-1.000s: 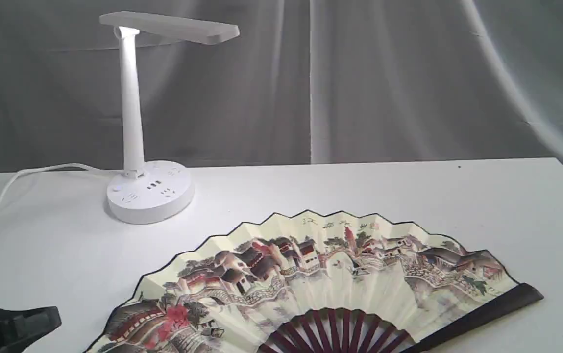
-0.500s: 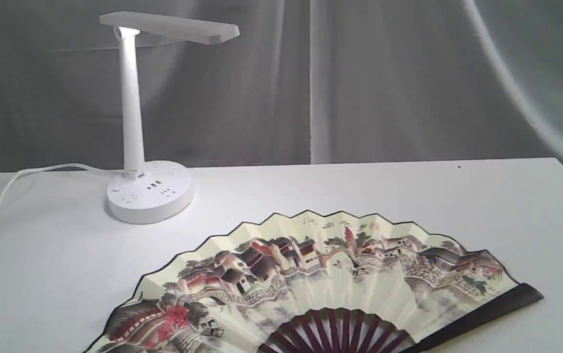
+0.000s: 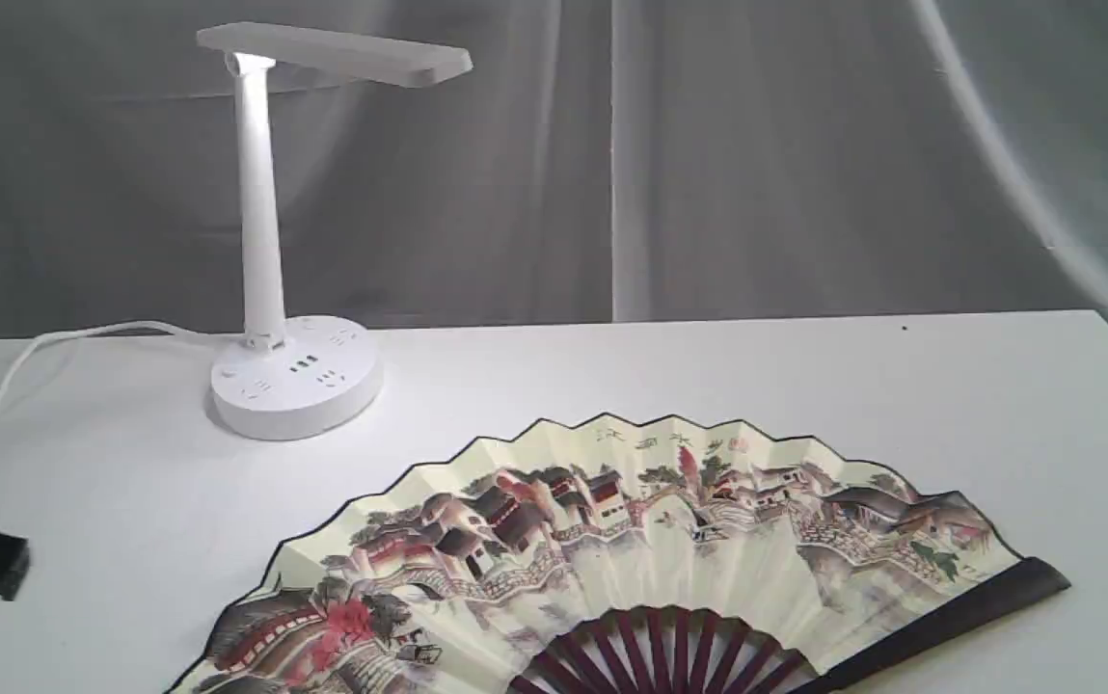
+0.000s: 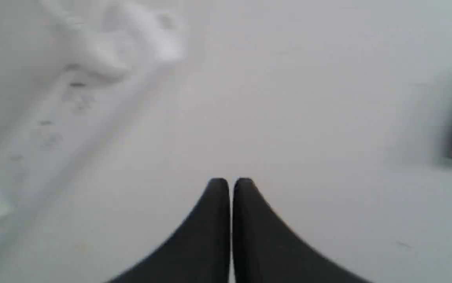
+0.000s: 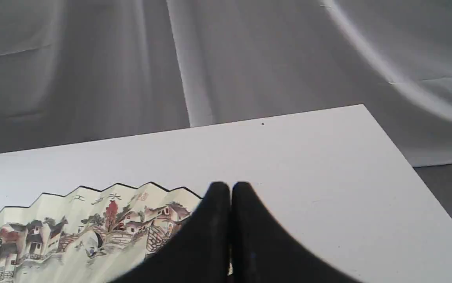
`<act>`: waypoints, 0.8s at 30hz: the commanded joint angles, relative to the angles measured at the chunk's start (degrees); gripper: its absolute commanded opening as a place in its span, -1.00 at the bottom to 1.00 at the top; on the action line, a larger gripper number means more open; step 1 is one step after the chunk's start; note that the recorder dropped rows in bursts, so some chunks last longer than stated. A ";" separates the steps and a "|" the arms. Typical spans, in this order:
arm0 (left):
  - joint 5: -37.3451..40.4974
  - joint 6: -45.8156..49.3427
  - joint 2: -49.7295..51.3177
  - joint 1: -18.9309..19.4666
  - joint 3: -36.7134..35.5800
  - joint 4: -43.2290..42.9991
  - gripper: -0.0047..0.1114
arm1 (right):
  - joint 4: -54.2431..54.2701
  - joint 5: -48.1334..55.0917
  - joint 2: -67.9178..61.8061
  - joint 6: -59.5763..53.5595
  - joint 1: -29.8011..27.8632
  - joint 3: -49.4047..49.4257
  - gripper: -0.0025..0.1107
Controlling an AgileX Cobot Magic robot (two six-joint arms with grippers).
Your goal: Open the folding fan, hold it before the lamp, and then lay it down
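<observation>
Cropped by exterior view's lower edge: fan [image 3: 631, 549], pivot unseen; blurred beyond telling in left wrist view: white shape [image 4: 104, 59].

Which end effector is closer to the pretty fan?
The right end effector, shut, with the folding fan just beside its tips. The left end effector has only bare table by its tips.
</observation>
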State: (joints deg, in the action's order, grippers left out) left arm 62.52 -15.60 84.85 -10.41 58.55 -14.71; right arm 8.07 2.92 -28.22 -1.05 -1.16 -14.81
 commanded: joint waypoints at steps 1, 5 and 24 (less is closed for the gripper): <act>-1.25 7.15 -9.36 -2.49 -3.63 13.74 -0.92 | 0.15 -0.50 0.32 -0.27 0.05 0.33 -0.96; -0.04 6.28 -22.73 -1.94 -9.34 14.11 -0.92 | 0.15 0.30 0.32 -0.27 0.05 0.33 -0.96; 3.54 -9.65 -84.85 -0.96 -19.17 11.30 -0.92 | 0.15 1.29 0.32 -0.27 0.05 0.33 -0.96</act>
State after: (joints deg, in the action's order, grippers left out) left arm 66.28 -23.02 1.02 -11.34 39.13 -2.49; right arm 8.07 4.45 -28.05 -1.05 -1.16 -14.81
